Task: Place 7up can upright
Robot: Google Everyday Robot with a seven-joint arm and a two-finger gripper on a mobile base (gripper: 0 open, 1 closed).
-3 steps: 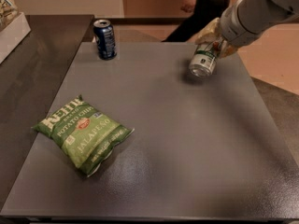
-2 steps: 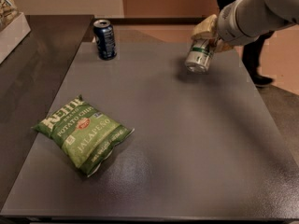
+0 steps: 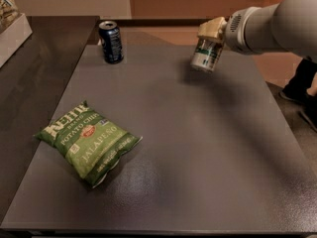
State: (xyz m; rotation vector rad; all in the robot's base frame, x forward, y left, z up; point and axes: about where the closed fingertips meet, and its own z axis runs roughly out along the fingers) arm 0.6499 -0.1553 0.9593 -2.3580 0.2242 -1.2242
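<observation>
The 7up can [image 3: 206, 55] is silver with a green and white label. It hangs slightly tilted in the air above the far right part of the grey table [image 3: 198, 148]. My gripper [image 3: 212, 32] comes in from the right and is shut on the can's top end. The can's bottom faces down and toward the camera, clear of the table surface.
A dark blue can [image 3: 111, 41] stands upright at the table's far left corner. A green jalapeño chip bag [image 3: 87, 142] lies at the near left. A white box [image 3: 11, 29] sits on the dark counter at far left. A person's legs [image 3: 302, 88] are at the right.
My gripper has carried the 7up can leftward and slightly up over the table. The can now hangs closer to upright than before.
</observation>
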